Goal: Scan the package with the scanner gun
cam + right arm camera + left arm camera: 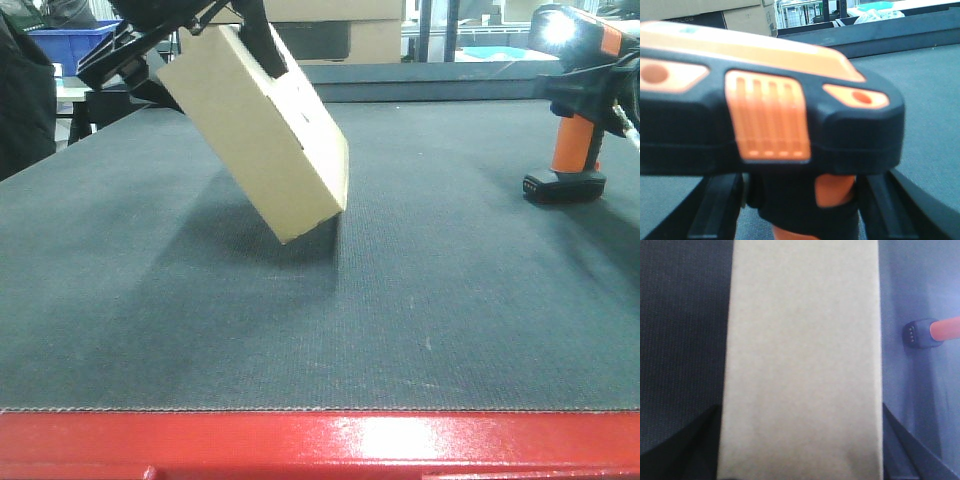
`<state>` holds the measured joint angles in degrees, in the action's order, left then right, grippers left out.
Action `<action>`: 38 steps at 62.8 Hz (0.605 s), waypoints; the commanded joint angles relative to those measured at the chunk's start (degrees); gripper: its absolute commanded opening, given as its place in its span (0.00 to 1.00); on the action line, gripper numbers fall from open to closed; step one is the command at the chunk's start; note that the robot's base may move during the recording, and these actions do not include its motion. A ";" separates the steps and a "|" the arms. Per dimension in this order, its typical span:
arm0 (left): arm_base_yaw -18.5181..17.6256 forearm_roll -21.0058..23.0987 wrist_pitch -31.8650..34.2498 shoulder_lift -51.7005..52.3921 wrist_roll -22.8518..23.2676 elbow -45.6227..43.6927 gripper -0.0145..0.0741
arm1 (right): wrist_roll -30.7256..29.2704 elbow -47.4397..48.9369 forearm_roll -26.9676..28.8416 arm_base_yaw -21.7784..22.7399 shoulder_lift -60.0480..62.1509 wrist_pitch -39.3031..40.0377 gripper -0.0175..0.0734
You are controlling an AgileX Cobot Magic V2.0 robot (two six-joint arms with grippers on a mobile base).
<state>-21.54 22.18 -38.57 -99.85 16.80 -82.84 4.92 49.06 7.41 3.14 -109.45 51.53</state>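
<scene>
Dark grey woven matting covers the table (420, 330), which has a glossy red rim along its near edge. Larger cardboard boxes (340, 25) and a blue bin (70, 40) stand behind it.

The package (255, 130) is a flat, plain tan cardboard box with short slot cuts on its narrow side face. It is held up at the left of the table, steeply tilted, with its lower corner pointing down over its own shadow. Whether that corner touches the mat cannot be told. The left gripper (195, 50) is clamped on the package's upper end. In the left wrist view its black fingers (680, 455) press against both long edges, spread to the box's full width.

The scanner gun (578, 120) stands well apart, at the far right of the table. It has a black head with a bright lit window, an orange handle and a flat black base low by the mat. The right gripper (800, 210) is closed around it just under the head. Its fingers (715, 210) flank the top of the handle on both sides.
</scene>
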 commanded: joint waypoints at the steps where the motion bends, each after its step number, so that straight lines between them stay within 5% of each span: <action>1: -0.38 0.65 0.49 0.55 -0.21 -0.22 0.04 | -0.50 0.42 -1.40 0.33 0.63 1.12 0.02; 13: -0.38 3.63 0.49 0.55 -0.21 -0.22 0.04 | -6.77 0.42 -2.60 -0.14 4.68 0.41 0.02; 29: -0.38 7.88 2.38 0.55 -0.21 -0.22 0.04 | -36.33 0.42 15.81 -4.55 10.05 -2.26 0.02; 38: -0.38 7.88 4.64 0.55 -0.21 -0.22 0.04 | -41.27 0.42 17.33 -6.27 10.24 -2.26 0.02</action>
<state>-21.54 28.86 -36.52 -99.85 16.70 -82.84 -31.86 49.06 23.21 -2.25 -100.35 45.84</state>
